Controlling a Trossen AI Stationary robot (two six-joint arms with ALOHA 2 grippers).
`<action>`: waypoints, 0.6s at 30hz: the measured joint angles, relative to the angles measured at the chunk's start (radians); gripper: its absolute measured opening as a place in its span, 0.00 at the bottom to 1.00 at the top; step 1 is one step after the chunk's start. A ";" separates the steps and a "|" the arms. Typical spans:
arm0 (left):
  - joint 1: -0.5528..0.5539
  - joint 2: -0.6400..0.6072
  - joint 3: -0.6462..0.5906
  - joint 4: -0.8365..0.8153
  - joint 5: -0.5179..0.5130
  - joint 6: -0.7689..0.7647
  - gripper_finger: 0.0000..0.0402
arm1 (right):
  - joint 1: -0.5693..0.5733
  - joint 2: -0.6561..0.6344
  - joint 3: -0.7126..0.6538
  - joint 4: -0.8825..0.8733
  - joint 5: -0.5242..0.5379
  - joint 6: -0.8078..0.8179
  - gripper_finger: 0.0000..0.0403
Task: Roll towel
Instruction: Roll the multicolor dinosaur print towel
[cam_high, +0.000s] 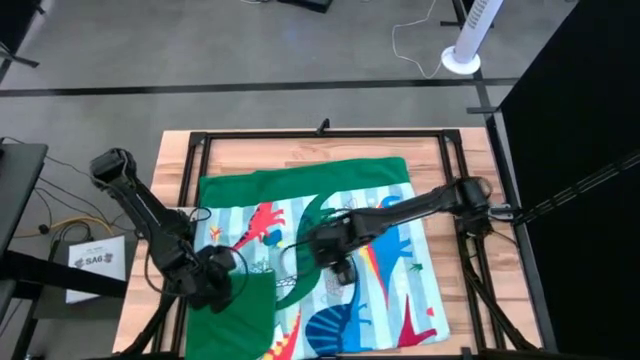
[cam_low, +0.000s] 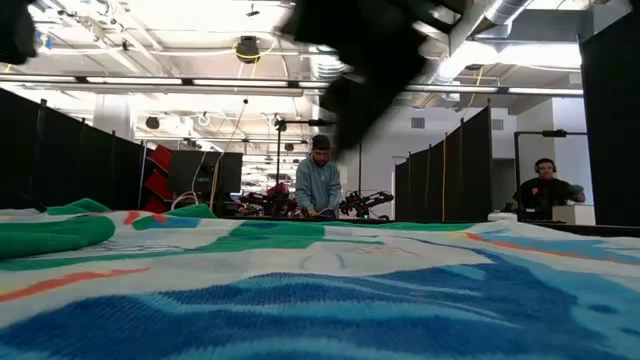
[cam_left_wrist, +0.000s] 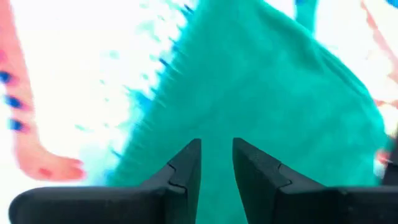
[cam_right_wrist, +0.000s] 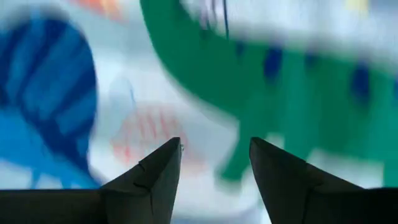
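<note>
The towel (cam_high: 330, 250) lies spread over the table with its printed side up. Its far edge is folded into a green band (cam_high: 300, 180). Its near-left corner is turned over, showing the green back (cam_high: 245, 310). My left gripper (cam_high: 218, 283) hovers at this turned-over corner; in the left wrist view its fingers (cam_left_wrist: 217, 149) stand a little apart over green cloth (cam_left_wrist: 267, 81), with nothing between them. My right gripper (cam_high: 342, 270) is above the towel's middle, its fingers (cam_right_wrist: 215, 146) open over the print (cam_right_wrist: 56, 93). In the low view the towel (cam_low: 320, 290) fills the foreground.
A black frame (cam_high: 320, 133) runs around the wooden table top (cam_high: 170, 200). A white box (cam_high: 95, 262) sits off the table's left side and a white fan base (cam_high: 462, 60) stands on the floor beyond. Two people (cam_low: 318, 185) (cam_low: 545, 185) are in the room behind.
</note>
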 joint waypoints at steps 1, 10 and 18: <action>0.018 0.000 0.000 -0.011 -0.002 0.016 0.19 | -0.010 -0.047 -0.078 0.010 0.000 0.015 0.43; 0.261 0.000 0.000 -0.098 -0.062 0.241 0.19 | -0.078 -0.355 -0.569 0.111 0.147 0.112 0.40; 0.545 0.000 0.000 0.065 -0.062 0.566 0.19 | -0.168 -0.379 -0.823 0.143 0.157 0.092 0.40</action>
